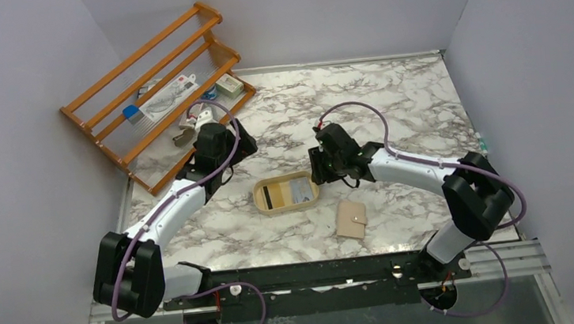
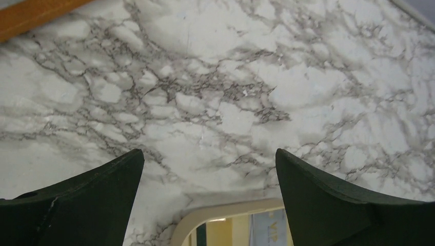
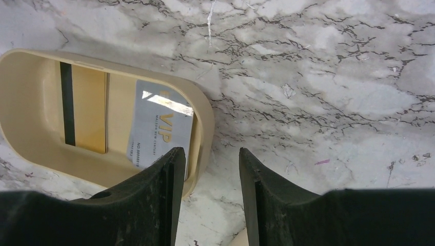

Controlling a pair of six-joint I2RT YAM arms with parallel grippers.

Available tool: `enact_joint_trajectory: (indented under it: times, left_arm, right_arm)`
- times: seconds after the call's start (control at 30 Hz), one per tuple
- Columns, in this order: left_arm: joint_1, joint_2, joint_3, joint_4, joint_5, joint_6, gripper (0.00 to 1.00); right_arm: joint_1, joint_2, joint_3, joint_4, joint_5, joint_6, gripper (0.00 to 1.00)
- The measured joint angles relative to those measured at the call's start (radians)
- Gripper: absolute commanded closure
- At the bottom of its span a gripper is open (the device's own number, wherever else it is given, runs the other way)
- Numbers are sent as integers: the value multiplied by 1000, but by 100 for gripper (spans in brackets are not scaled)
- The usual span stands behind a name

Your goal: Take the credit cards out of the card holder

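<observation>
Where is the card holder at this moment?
In the top view, the tan card holder lies on the marble table, just right of the oval tray and closer to the near edge.

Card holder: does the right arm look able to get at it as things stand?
Probably yes. The card holder lies closed on the table with nothing on it, close beside the right gripper, which hangs over the right end of the tray, jaws apart and empty.
</observation>
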Motion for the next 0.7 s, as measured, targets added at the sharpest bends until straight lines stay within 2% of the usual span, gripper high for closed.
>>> enact_joint_trajectory:
  times: [0.17, 0.27, 0.5, 0.7]
  left_arm:
    - [0, -30, -37, -102, 23, 7, 1]
    - [0, -30, -37, -132, 29, 11, 1]
    - [0, -31, -31, -198, 31, 48, 1]
    - [0, -31, -29, -225, 43, 56, 1]
  right_arm:
    - [36, 69, 60, -27, 27, -1, 53]
    - [69, 123, 113, -47, 56, -1, 59]
    - [85, 188, 155, -100, 111, 5, 65]
    - [85, 224, 193, -138, 147, 24, 90]
